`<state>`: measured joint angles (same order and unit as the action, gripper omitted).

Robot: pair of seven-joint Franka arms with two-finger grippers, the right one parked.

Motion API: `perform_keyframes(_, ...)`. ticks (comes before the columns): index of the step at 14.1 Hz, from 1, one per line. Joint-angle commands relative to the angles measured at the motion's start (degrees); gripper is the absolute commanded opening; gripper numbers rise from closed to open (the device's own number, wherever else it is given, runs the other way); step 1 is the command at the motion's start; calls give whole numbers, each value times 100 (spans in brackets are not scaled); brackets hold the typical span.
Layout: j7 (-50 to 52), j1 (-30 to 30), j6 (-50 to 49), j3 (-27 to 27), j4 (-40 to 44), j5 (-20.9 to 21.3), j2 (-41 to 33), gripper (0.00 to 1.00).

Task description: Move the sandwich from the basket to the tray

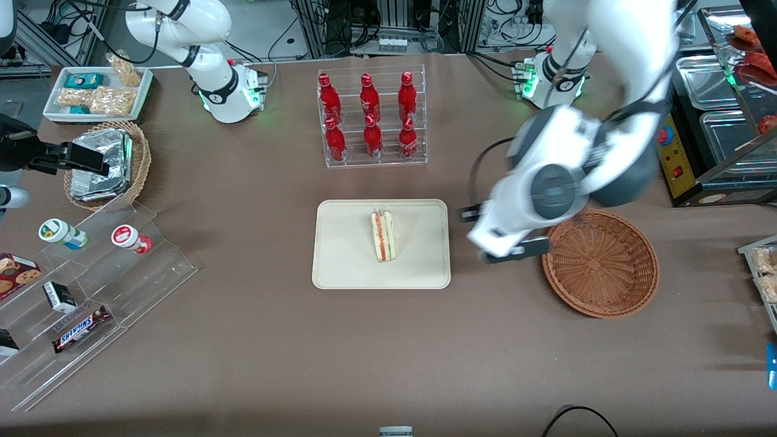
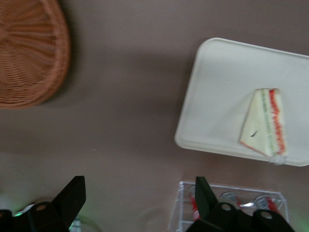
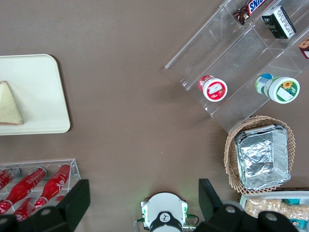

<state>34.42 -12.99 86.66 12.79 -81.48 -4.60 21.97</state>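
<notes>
Sandwich lying on its side near the middle of the tray, task seemingly done; gripper released, fingers spread and empty, hanging above bare table between tray and empty basket, probably to stay clear

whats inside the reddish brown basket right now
Nothing shows in the basket: only bare wicker. The arm covers a bit of its rim. The sandwich lies on the tray, and the open hand hangs between tray and basket.

Gripper hangs open over bare table between tray and basket.
</notes>
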Motion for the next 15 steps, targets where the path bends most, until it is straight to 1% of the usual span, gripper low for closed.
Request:
perform_keyframes(1, -924, 724, -17, 30, -1263, -111, -1191, 100)
perform_keyframes(3, -1436, 1156, -454, 13, -1415, -42, -1589, 100)
perform_keyframes(4, -1586, 1393, -744, 4, -1371, 55, -1721, 100)
perform_keyframes(5, -1692, 1543, -930, 4, -1319, 256, -1853, 100)
perform_keyframes(7, -1754, 1562, -1517, 4, -1013, 555, -1915, 100)
perform_keyframes(9, -1702, 1606, -1897, 4, -486, 609, -1785, 100)
perform_keyframes(10, -1675, 1589, -1942, 4, -248, 618, -1592, 100)
perform_keyframes(12, -1649, 1667, -1873, -5, -185, 566, -1529, 100)
perform_keyframes(15, -1490, 1694, -1715, -14, -132, 609, -1528, 100)
